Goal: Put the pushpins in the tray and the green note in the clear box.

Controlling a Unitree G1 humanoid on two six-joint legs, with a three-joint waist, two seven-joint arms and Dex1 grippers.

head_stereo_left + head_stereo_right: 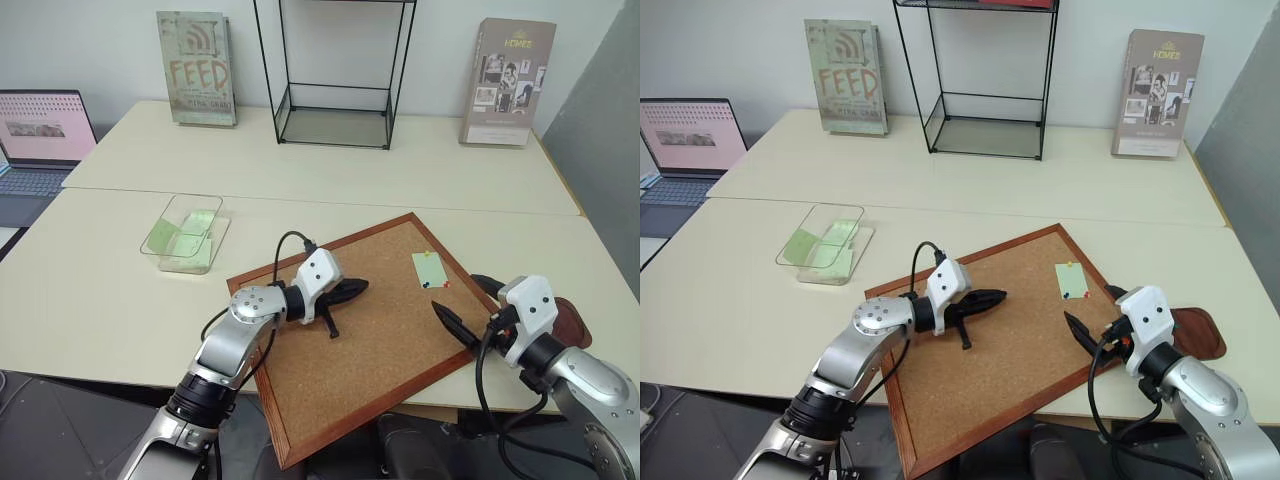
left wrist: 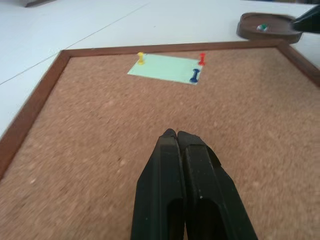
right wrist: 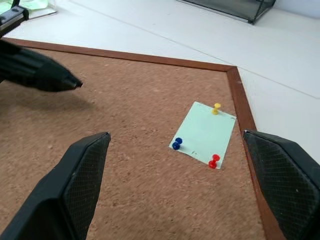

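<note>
Clear box (image 1: 186,234) on worktop, holding green slips. Left pincer (image 1: 357,288) closed, empty, over corkboard (image 1: 390,340). One green note (image 3: 204,133) pinned by three pushpins (image 3: 216,108): yellow, blue, red. Right pincer (image 3: 185,195) wide open. One tray (image 2: 267,27) beside the board.

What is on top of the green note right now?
Three pushpins stand on the green note: a yellow one, a blue one and a red one, each near a corner. The corkboard lies beneath; the pin points are hidden.
</note>
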